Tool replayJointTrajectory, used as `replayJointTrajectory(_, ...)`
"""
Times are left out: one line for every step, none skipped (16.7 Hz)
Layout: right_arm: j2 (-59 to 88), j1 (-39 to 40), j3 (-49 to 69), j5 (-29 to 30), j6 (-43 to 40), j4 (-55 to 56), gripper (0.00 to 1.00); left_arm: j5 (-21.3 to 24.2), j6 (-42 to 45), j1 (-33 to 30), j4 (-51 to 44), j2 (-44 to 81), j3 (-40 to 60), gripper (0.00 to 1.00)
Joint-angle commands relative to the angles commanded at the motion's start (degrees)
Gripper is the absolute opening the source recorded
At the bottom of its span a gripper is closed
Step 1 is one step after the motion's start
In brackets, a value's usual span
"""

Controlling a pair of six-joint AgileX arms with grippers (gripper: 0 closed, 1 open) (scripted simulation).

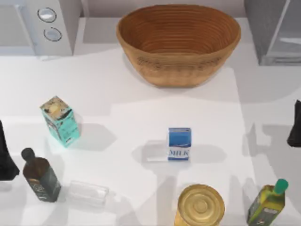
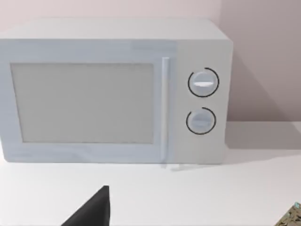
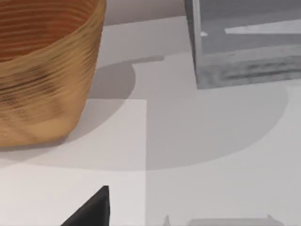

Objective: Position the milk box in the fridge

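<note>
The milk box [image 1: 179,144] stands upright near the middle of the table, blue on top and white below with "MILK" lettering. Nothing touches it. The fridge [image 1: 277,30] is the dark grey box at the back right corner, with a paler front panel; the right wrist view shows its lower corner [image 3: 244,42]. My left gripper [image 1: 4,155] is parked at the table's left edge, far from the milk box. At the right edge sits my right gripper [image 1: 295,125], to the right of the milk box and in front of the fridge.
A big woven basket [image 1: 178,42] sits at the back centre, a microwave [image 1: 37,23] at the back left. A teal carton [image 1: 59,120], dark bottle [image 1: 40,176] and clear box [image 1: 87,193] stand left; a yellow can [image 1: 200,205] and green-capped bottle [image 1: 268,202] stand at the front.
</note>
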Motion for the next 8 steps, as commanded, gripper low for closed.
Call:
replayJointTrajectory(6.89,3.32,3.29,2.60,2.54,0.02,1.00,0.00,0.00,0.00,0.00,0.00,0.00,1.00)
replayJointTrajectory(14.01,6.66,6.56,5.11,5.09,0.04,1.00,0.00,0.00,0.00,0.00,0.00,0.00,1.00)
replayJointTrajectory(21.12,9.96,9.77,7.47,7.61,0.03,1.00,0.00,0.00,0.00,0.00,0.00,0.00,1.00)
replayJointTrajectory(28.01,13.21,12.90,9.68,10.11,-0.01,1.00,0.00,0.00,0.00,0.00,0.00,0.00,1.00)
replayJointTrajectory(34.49,16.35,15.91,11.70,12.57,-0.08,1.00,0.00,0.00,0.00,0.00,0.00,0.00,1.00)
replayJointTrajectory(40.42,19.35,18.76,13.53,14.98,-0.18,1.00,0.00,0.00,0.00,0.00,0.00,0.00,1.00)
replayJointTrajectory(45.77,22.15,21.42,15.16,17.34,-0.30,1.00,0.00,0.00,0.00,0.00,0.00,0.00,1.00)
replayJointTrajectory(50.54,24.73,23.85,16.59,19.63,-0.43,1.00,0.00,0.00,0.00,0.00,0.00,0.00,1.00)
